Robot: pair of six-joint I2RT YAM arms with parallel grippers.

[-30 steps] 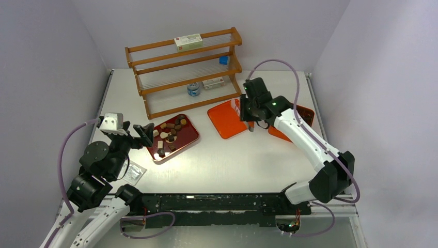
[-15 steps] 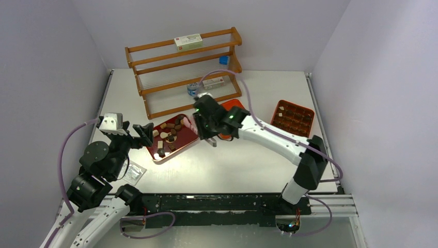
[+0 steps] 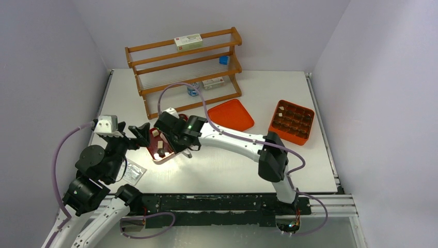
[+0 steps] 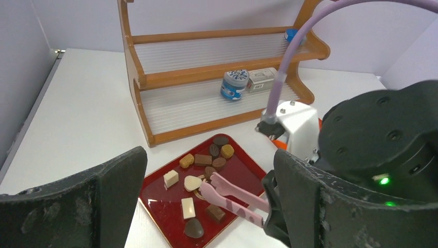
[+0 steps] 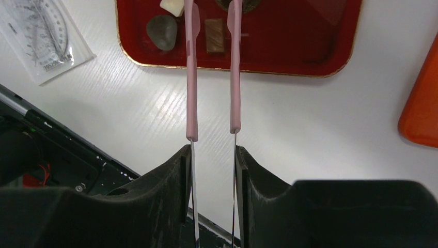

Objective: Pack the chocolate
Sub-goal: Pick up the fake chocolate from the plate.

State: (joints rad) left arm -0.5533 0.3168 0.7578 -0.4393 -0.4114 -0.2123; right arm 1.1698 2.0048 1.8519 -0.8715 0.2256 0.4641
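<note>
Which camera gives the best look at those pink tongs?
Left wrist view: the pink tongs show side-on, tips over the dark red tray. The right wrist view crops their tips; in the top view the right arm largely covers them.

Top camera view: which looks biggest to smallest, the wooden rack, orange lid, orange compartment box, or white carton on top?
Largest: wooden rack. Then orange lid and orange compartment box, about alike. Smallest: white carton.

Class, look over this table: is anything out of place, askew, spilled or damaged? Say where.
Nothing looks spilled or broken. A clear packet lies stray near the left arm's base, and the orange lid sits askew, apart from the orange box. Chocolate lies jumbled on the red tray.
</note>
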